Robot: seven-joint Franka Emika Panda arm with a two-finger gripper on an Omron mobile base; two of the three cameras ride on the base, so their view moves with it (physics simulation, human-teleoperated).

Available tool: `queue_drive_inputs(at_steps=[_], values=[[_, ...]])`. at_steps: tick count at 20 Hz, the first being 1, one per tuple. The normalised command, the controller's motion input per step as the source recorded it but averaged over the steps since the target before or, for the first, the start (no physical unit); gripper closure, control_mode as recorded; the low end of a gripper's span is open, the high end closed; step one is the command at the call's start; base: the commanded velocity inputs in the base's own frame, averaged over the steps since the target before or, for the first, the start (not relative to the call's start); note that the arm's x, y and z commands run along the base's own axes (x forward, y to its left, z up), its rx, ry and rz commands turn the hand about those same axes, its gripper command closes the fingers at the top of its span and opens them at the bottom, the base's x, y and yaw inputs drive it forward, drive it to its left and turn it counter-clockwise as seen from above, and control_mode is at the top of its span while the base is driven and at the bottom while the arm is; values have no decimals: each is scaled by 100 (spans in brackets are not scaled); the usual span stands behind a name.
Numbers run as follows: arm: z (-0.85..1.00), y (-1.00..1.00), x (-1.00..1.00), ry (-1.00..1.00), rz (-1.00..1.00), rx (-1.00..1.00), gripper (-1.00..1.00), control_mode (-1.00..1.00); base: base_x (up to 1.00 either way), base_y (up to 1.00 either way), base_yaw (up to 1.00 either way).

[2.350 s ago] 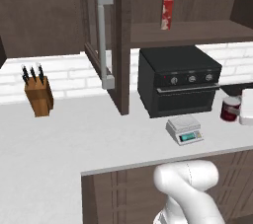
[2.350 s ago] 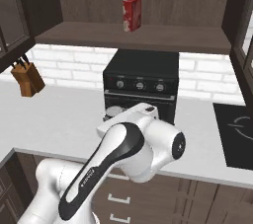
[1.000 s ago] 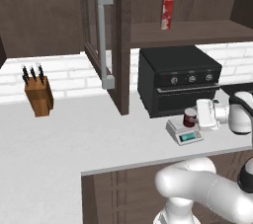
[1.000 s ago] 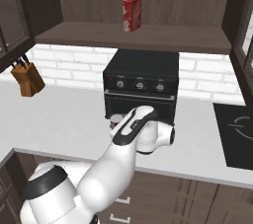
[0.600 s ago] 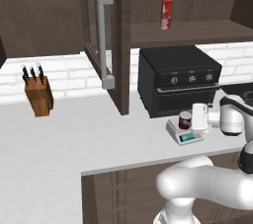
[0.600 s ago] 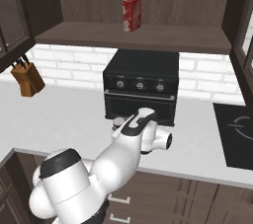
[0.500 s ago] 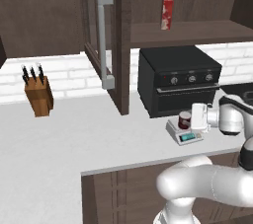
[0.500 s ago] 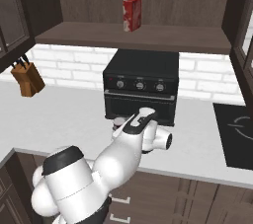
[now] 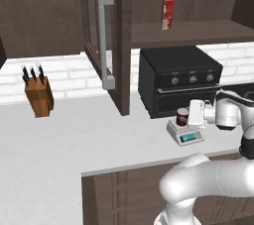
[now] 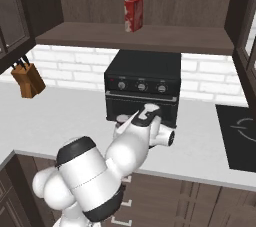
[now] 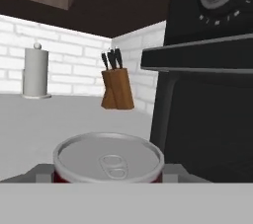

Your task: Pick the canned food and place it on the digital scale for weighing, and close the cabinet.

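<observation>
— Dark-red can (image 9: pixel 182 118) sits on the scale (image 9: pixel 185 133) in front of the oven (image 9: pixel 178 80), gripper (image 9: pixel 194 115) closed around its sides.

— Risk?

— I'd say letting go unevenly: a finger could drag it off that small platform, or a clumsy retreat bump the oven.

— And the can?

— Short, silvery lid with pull-tab. Meanwhile the cabinet (image 9: pixel 101 40) door hangs open.
</observation>
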Motion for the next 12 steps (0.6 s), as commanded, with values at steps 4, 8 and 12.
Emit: queue_drive_inputs(at_steps=[4,8,12], values=[[-21,0,22,-3,0,0,100,-100,0,0,0],[-14,-1,1,0,0,0,-100,-100,0,0,0],[0,-1,0,0,0,0,-100,-100,0,0,0]])
